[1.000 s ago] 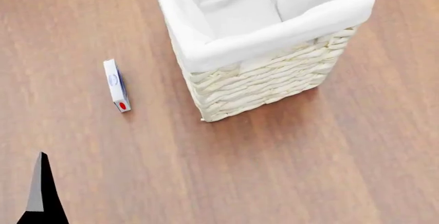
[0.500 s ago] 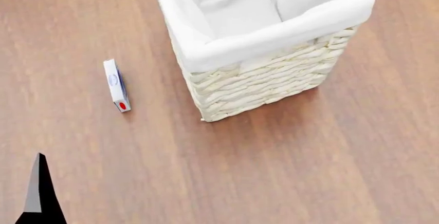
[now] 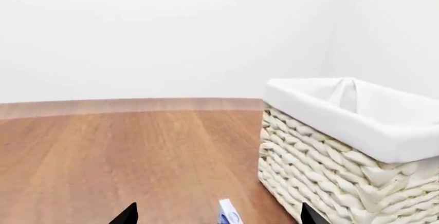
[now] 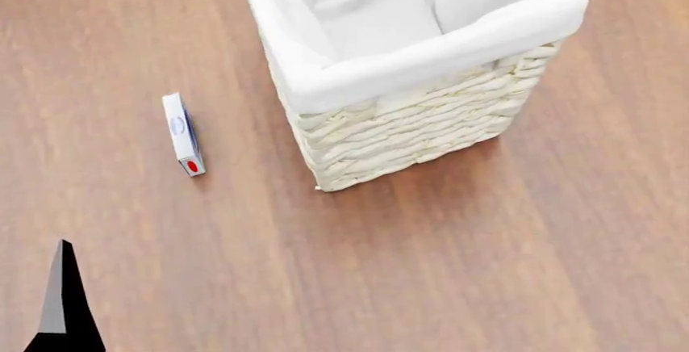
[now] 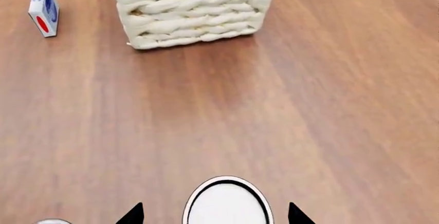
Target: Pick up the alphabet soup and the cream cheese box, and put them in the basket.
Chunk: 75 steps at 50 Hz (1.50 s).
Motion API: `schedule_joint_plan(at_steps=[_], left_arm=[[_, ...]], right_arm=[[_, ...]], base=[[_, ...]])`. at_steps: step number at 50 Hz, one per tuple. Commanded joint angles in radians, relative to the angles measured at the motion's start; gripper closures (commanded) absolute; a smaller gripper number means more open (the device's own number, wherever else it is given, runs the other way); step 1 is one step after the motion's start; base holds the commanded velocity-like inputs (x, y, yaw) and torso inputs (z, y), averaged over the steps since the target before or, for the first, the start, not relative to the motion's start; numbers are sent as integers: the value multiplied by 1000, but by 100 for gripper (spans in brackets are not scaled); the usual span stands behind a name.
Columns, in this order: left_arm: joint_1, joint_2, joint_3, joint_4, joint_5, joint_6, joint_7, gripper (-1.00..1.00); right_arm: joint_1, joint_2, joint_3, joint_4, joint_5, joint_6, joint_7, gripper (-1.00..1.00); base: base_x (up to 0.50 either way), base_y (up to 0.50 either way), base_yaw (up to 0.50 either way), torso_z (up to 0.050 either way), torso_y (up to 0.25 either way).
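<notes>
The cream-white wicker basket (image 4: 420, 118) with white cloth lining stands at the top centre of the head view. The cream cheese box (image 4: 183, 134) stands on its edge on the wood floor to the basket's left. My left gripper (image 3: 218, 218) is open and low, and the box (image 3: 229, 216) lies ahead between its fingertips, with the basket (image 3: 329, 172) beside it. One left fingertip (image 4: 63, 303) shows at the head view's bottom left. My right gripper (image 5: 216, 215) is open astride a round white can top (image 5: 227, 203). The can's label is hidden, so I cannot tell which can it is.
In the right wrist view the basket (image 5: 192, 8) and the box (image 5: 43, 16) lie far ahead across brown wood floor. A sliver of another round silver top (image 5: 51, 221) shows beside the can. A white wall rises behind the floor in the left wrist view.
The left fingertip in the head view has slipped very slightly down and left since a second ago. The box and the basket have not moved.
</notes>
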Motion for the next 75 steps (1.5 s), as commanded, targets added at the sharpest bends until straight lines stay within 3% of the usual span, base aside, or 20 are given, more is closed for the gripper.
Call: schedule_joint_plan(at_steps=[1,39,75], left_arm=[[-7,0,6,-11,0,2,0,-100],[-21,-8,17,5,18,-25,-25,-100],[-24,-21,5,19,19,-35,-49,-100]], right_arm=[[-3,4,5,15,14,-4,1,-100],[38,-19,29,130,69,-48,-56,-100],[132,-107,-4,316,74,-61,-161,-100]], base=[[0,0,0,0,0],[0,0,0,0,0],[0,0,0,0,0]])
